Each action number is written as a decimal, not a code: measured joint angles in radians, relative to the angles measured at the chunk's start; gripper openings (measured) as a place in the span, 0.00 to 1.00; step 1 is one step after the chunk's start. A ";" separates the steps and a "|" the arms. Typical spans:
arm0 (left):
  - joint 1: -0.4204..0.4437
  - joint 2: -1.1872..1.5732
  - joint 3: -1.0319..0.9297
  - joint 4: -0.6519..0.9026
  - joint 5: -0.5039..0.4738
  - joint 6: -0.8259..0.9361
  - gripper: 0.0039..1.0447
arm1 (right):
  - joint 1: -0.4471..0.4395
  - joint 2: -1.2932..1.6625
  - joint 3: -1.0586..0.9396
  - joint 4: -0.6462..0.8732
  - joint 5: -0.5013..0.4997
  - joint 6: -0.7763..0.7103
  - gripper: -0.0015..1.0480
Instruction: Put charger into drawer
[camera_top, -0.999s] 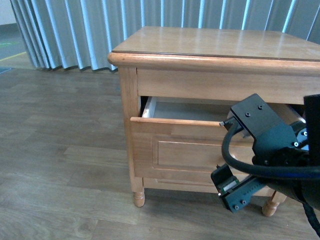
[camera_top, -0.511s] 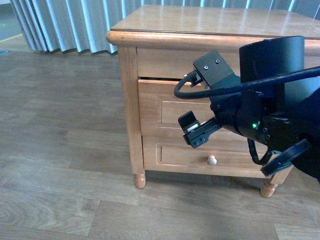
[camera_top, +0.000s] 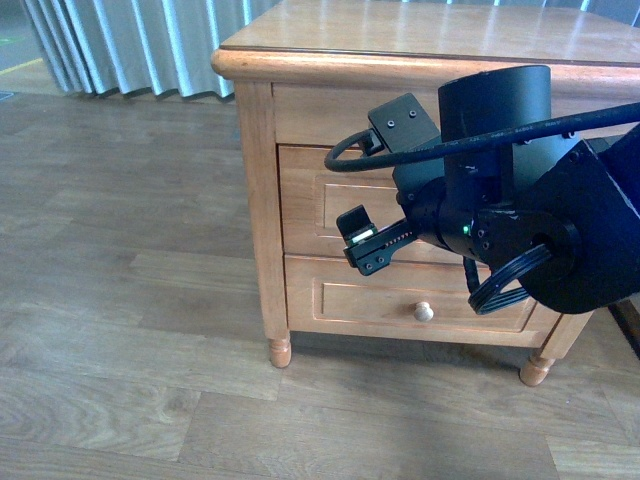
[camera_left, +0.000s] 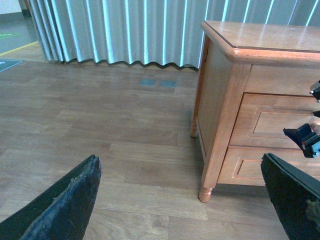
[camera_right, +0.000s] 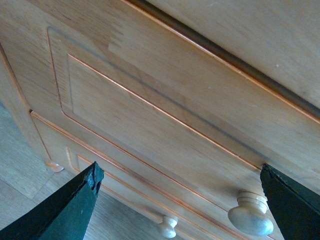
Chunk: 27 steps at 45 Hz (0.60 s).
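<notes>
The upper drawer (camera_top: 312, 205) of the light-brown wooden cabinet (camera_top: 420, 40) sits shut, flush with the cabinet front. My right gripper (camera_top: 365, 240) is open and empty, close in front of the drawer's panel. In the right wrist view the drawer front (camera_right: 150, 115) fills the picture, with its round pale knob (camera_right: 250, 214) near one fingertip of the open right gripper (camera_right: 180, 172). My left gripper (camera_left: 180, 165) is open and empty over the floor, to the left of the cabinet (camera_left: 225, 100). The charger is out of view.
The lower drawer (camera_top: 340, 300) with a like knob (camera_top: 424, 311) is shut below the upper one; its knob also shows in the right wrist view (camera_right: 169, 226). Wood-plank floor (camera_top: 120, 330) spreads to the left. Blue-grey curtains (camera_left: 125, 30) hang behind.
The upper drawer stood open a second ago and is now shut. My right arm has moved in toward the cabinet front with it.
</notes>
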 joint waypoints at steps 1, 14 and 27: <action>0.000 0.000 0.000 0.000 0.000 0.000 0.94 | -0.001 -0.004 -0.006 0.006 -0.004 -0.001 0.92; 0.000 0.000 0.000 0.000 0.000 0.000 0.94 | -0.049 -0.226 -0.224 0.096 -0.074 -0.022 0.92; 0.000 0.000 0.000 0.000 0.000 0.000 0.94 | -0.153 -0.592 -0.536 0.072 -0.177 -0.023 0.92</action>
